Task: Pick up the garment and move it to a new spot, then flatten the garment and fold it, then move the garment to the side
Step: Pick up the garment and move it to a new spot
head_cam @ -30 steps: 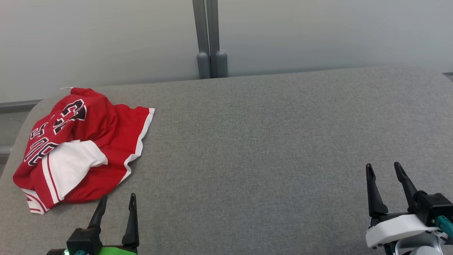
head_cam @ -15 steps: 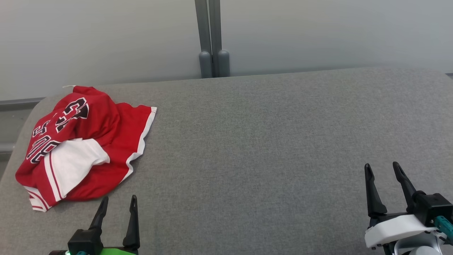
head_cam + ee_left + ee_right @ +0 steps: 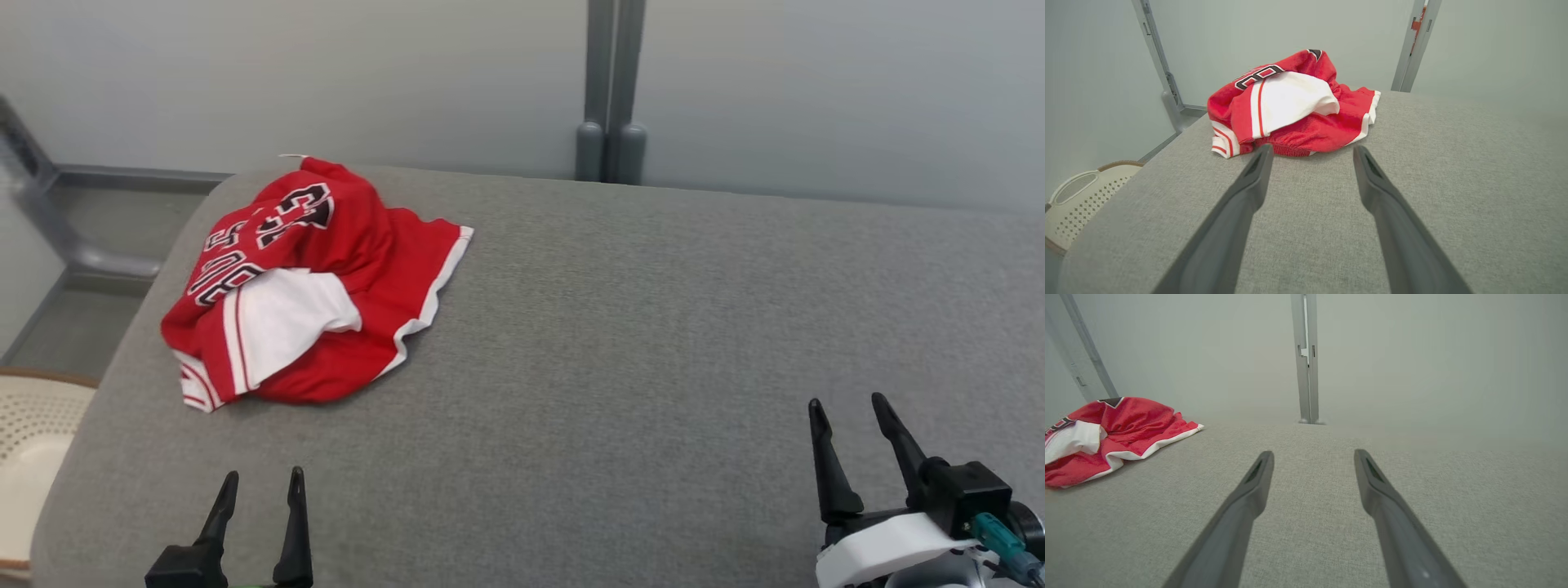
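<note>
Pincers sit nearest, at the bottom edge of the head view: the left pincer (image 3: 263, 478) at lower left and the right pincer (image 3: 847, 402) at lower right, both with jaws spread wide and nothing between them, poised over the grey cloth-covered table (image 3: 612, 367). Off the table's left end, low in the frame, sits a pale perforated basket (image 3: 33, 433). Beyond the left pincer, in the upper left of the frame, lies the garment (image 3: 392, 261), a red jersey-style piece with white trim and black lettering, crumpled in a loose heap near the table's back edge; the right pincer is well apart from it. It looks light, soft and floppy, so it will likely sag and trail rather than keep shape, and several layers may lift together. In the left wrist view its gathered red edge (image 3: 1286, 150) lies just ahead of the fingers (image 3: 1249, 192); that rim, or the white-trimmed hem (image 3: 433, 290) on the heap's right, seems the best place to pinch. A grey post (image 3: 608, 98) rises behind.
</note>
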Controlling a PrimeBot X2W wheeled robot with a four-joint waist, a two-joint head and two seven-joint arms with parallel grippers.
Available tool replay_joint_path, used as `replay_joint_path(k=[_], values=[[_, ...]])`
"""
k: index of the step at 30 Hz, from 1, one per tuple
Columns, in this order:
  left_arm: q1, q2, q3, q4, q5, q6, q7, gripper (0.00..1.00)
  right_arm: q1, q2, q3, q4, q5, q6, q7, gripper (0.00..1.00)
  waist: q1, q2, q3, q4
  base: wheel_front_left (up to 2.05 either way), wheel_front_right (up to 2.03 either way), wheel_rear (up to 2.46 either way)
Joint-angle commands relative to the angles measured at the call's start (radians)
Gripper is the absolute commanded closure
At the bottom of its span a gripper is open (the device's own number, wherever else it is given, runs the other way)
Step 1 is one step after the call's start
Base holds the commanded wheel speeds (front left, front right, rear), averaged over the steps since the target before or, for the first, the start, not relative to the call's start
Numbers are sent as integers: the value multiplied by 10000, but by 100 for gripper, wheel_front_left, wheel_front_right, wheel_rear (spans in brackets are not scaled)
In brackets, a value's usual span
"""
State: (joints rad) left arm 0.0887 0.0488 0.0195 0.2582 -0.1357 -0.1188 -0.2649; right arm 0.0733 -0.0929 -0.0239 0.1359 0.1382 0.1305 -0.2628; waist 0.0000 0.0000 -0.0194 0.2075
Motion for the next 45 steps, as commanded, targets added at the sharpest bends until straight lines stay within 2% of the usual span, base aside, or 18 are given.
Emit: replay_joint_path(k=[1, 5, 9, 13, 17, 19, 24, 31, 37, 41, 45], values=[[204, 34, 134, -59, 70, 39, 7, 0, -73, 10, 118, 47, 65, 3, -31, 0, 0, 0, -257, 1325, 0, 0, 0], [404, 33, 441, -161, 136, 33, 7, 0, -123, 25, 356, 131, 106, 3, -31, 0, 0, 0, -339, 1941, 0, 0, 0], [354, 31, 591, -269, 34, 7, 7, 0, -87, -51, 528, 196, 108, 3, -31, 0, 0, 0, -334, 2210, 0, 0, 0], [-239, 25, 324, -175, -27, -51, 8, 0, -144, -183, 677, 114, 81, 3, -31, 0, 0, 0, -42, 2096, 0, 0, 0], [-1519, 154, -334, 622, -149, -117, 35, 0, -623, -601, 918, -129, -9, 3, -31, 0, 0, 0, 908, 1742, 0, 0, 0], [-2601, 225, -786, 1145, -424, -116, 395, 0, -912, -876, 1004, -257, -34, 3, -31, 0, 0, 0, 1551, 1554, 0, 0, 0], [-5674, 932, -2365, 2289, -1291, -119, 1614, 0, -1778, -1577, 1080, -634, -32, 3, -31, 0, 0, 0, 3333, 1058, 0, 0, 0], [-8747, 1858, -3520, 4024, -2845, -112, 2663, 0, -2782, -1930, 1265, -1049, -21, 3, -31, 0, 0, 0, 5232, 278, 0, 0, 0], [-9943, 2746, -4729, 5022, -4370, -111, 3254, 0, -3119, -1875, 1359, -1091, -40, 3, -31, 0, 0, 0, 5757, -243, 0, 0, 0], [-10526, 3315, -4940, 5971, -4614, -112, 3137, 0, -3156, -1772, 1368, -1134, -7, 3, -31, 0, 0, 0, 5800, -505, 0, 0, 0], [-10879, 3592, -5158, 6670, -4821, -112, 3163, 0, -3158, -1649, 1464, -1189, 21, 3, -31, 0, 0, 0, 5769, -715, 0, 0, 0]])
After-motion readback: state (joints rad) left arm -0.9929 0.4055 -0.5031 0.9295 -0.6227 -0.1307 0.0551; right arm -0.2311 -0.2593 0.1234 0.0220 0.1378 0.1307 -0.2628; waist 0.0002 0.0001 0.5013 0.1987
